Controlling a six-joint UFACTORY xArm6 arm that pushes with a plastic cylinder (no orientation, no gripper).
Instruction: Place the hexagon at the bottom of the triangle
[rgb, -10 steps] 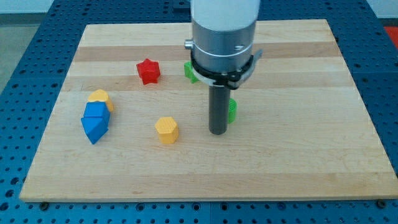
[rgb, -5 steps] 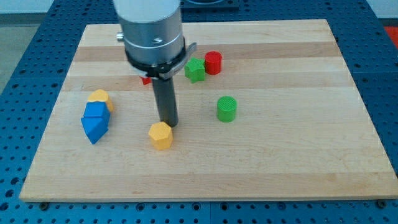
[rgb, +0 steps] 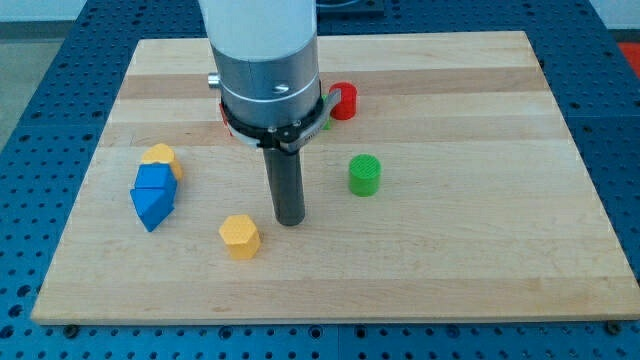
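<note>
The yellow hexagon block (rgb: 240, 236) lies on the wooden board (rgb: 470, 240), low and left of centre. My tip (rgb: 290, 221) rests on the board just to the hexagon's right and slightly above it, a small gap apart. The blue triangle block (rgb: 151, 207) lies at the view's left, touching a blue block (rgb: 154, 179) above it. The hexagon sits to the triangle's right and a little lower, well apart from it.
A yellow block (rgb: 160, 157) touches the blue block's top. A green cylinder (rgb: 365, 175) stands right of my rod. A red cylinder (rgb: 344, 101) shows by the arm body, which hides the red star block and most of another green block.
My tip swept left to the hexagon and pushed it down and to the left. The tip has since drawn back to the right, leaving the hexagon nearer the triangle.
</note>
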